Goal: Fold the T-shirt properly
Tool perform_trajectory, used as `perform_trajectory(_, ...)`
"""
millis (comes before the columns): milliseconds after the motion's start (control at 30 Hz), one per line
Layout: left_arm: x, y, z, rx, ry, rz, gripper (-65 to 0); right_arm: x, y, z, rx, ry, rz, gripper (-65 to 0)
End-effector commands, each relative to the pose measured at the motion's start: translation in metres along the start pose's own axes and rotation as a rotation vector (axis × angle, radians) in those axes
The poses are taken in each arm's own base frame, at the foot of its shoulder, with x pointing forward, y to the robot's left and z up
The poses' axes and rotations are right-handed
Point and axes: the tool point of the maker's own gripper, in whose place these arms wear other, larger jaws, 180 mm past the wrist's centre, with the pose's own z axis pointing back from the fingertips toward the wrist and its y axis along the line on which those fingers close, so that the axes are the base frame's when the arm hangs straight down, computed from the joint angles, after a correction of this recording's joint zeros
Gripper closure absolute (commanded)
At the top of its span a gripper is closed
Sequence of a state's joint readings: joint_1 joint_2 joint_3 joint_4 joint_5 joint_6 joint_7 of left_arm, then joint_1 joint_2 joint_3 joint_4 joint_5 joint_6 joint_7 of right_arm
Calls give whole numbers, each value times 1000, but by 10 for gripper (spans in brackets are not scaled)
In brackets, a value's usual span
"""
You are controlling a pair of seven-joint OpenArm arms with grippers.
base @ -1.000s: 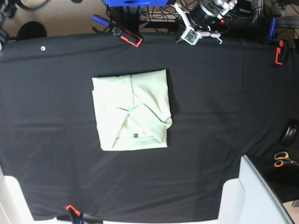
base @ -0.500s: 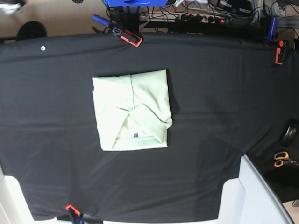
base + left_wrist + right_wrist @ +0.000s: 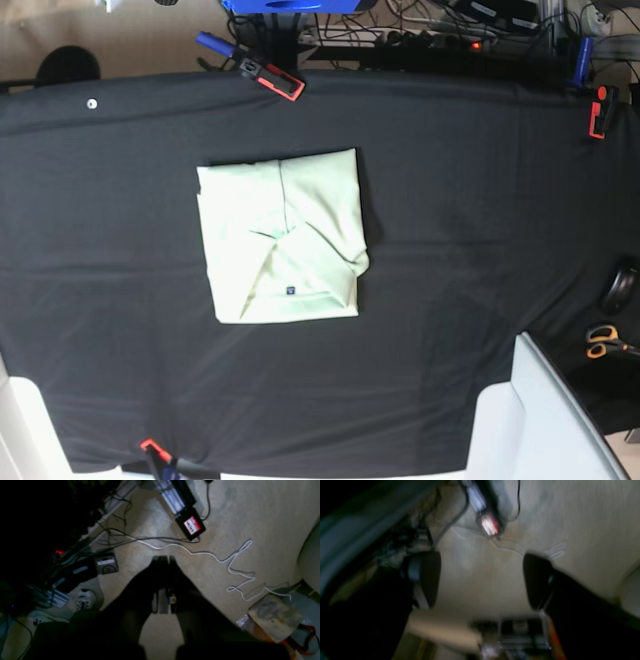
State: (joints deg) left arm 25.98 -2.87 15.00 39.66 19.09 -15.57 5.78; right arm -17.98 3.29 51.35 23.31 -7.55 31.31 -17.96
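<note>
T-shirt point(image 3: 283, 238) lies folded square on the black cloth point(image 3: 470, 220), left of centre. Your left gripper point(image 3: 162, 560) clenched, empty; right gripper point(image 3: 481, 580) spread, seemingly empty, view blurred

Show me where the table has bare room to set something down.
Widest free patch: the black cloth right of the T-shirt, out to the red clamp. A narrower strip lies left of the shirt, another below it. Crowded: the right edge near the scissors.
</note>
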Motion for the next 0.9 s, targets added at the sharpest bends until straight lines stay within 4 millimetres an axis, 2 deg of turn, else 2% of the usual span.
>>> perform_trajectory(0, -3, -9, -3, -24, 11, 19, 0, -4, -12, 0, -33, -13, -8, -488)
perform_trajectory(133, -15, -5, -18, -59, 97, 85, 0, 3, -36, -4, -193, -115, 31, -492)
perform_trajectory(233, -10, 10, -24, -52, 108, 200, 0, 9, -55, 0, -327, -157, 41, -493)
perform_trajectory(267, -3, 17, -24, -41, 81, 232, 0, 12, -55, 1, -337, -163, 40, -493)
perform_trajectory(333, -2, 41, -21, -1, 45, 239, 0, 14, -54, 0, -337, -169, 26, -493)
perform_trajectory(400, -1, 49, -19, 13, 34, 234, 0, 14, -58, 2, -339, -189, -49, -493)
perform_trajectory(500, 6, 57, -19, 23, 21, 230, 0, 18, -62, 5, -345, -211, -93, -493)
perform_trajectory(633, 7, 57, -20, 22, 21, 230, 0, 26, -73, 10, -362, -222, -89, -493)
perform_trajectory(867, 14, 60, -21, 26, 9, 231, 0, 26, -73, 11, -364, -222, -89, -493)
